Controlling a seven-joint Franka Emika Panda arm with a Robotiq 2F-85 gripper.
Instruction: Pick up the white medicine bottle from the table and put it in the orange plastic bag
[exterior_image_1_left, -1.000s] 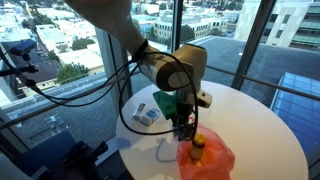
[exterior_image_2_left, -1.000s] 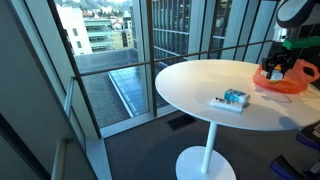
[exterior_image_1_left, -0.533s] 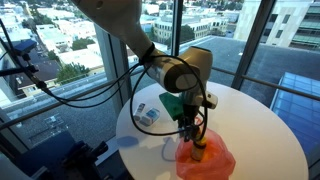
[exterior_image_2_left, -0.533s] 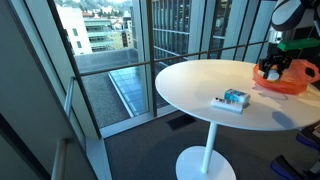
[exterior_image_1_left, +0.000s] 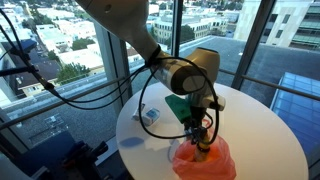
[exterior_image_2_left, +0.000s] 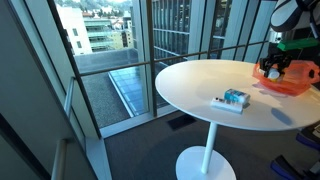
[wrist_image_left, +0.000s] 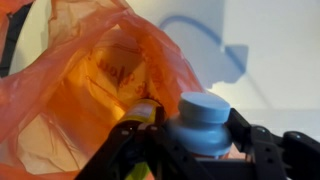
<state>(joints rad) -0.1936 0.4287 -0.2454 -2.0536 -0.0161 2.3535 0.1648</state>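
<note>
The white bottle (wrist_image_left: 205, 122) lies on its side between the two dark fingers (wrist_image_left: 262, 148) of the end effector (wrist_image_left: 200, 138). The jaws are closed part-way onto the bottle's body, one finger on each side, both touching it. The round cap points sideways.

Position of the bottle: in the wrist view it is held at the right edge of the orange bag (wrist_image_left: 80, 90), next to the bag's open mouth. The bag's crinkled, see-through film fills the left half of that view. A yellow item (wrist_image_left: 143, 110) shows just left of the bottle, against the bag's opening. The white counter (wrist_image_left: 275, 40) is visible at the upper right, behind the bottle.

In one exterior view the bottle itself is too small and too covered by the fingers to make out. In an exterior view the end effector (exterior_image_1_left: 201, 134) points down over the bag (exterior_image_1_left: 205, 162), which lies at the near edge of the round counter (exterior_image_1_left: 255, 120). A flat blue-and-white pack (exterior_image_1_left: 150, 117) lies on the counter to the left of the bag, apart from it.

In an exterior view the end effector (exterior_image_2_left: 272, 68) is at the bag (exterior_image_2_left: 287, 82) on the far right of the counter (exterior_image_2_left: 195, 80). The pack (exterior_image_2_left: 232, 100) lies nearer and to the left.
</note>
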